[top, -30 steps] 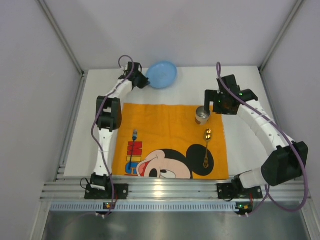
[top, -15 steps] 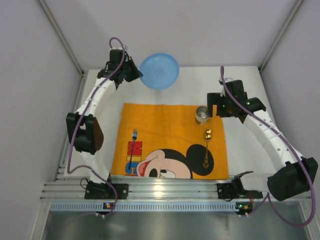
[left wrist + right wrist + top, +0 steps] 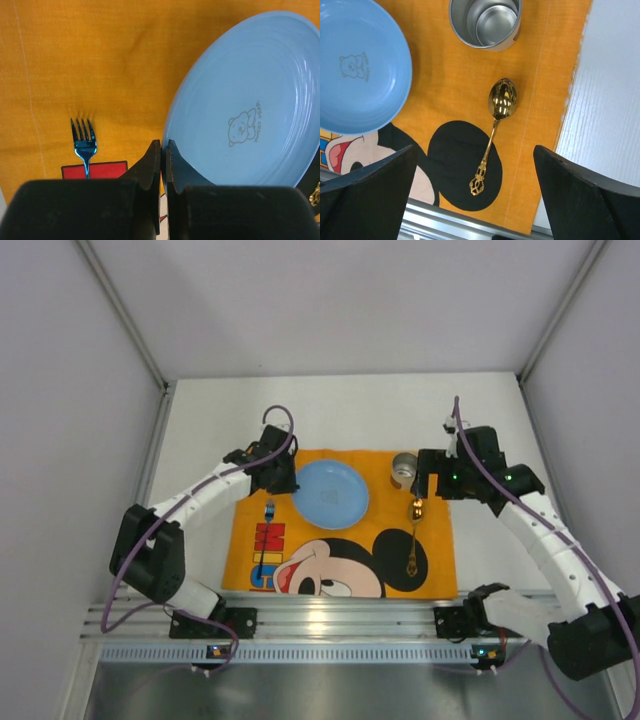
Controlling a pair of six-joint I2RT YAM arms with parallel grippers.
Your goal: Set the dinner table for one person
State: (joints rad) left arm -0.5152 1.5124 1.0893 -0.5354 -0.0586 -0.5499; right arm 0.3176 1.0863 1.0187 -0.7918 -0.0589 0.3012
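The white dinner table (image 3: 350,410) bears an orange cartoon-mouse placemat (image 3: 340,570). My left gripper (image 3: 284,480) is shut on the left rim of a blue plate (image 3: 330,492), holding it over the middle of the placemat; the wrist view shows the plate (image 3: 245,105) tilted, its rim pinched between the fingers (image 3: 152,165). A blue fork (image 3: 268,512) lies on the placemat's left and shows in the left wrist view (image 3: 83,140). A gold spoon (image 3: 414,536) lies on the right. A metal cup (image 3: 404,469) stands at the top right. My right gripper (image 3: 428,480) is open and empty above the spoon (image 3: 492,135).
White walls enclose the table on the left, right and back. An aluminium rail (image 3: 340,618) runs along the near edge with both arm bases on it. The cup (image 3: 486,22) is above the spoon and the plate to its left in the right wrist view.
My left gripper carried the blue plate from the far table edge to over the middle of the placemat. My right gripper drifted slightly nearer, over the spoon.
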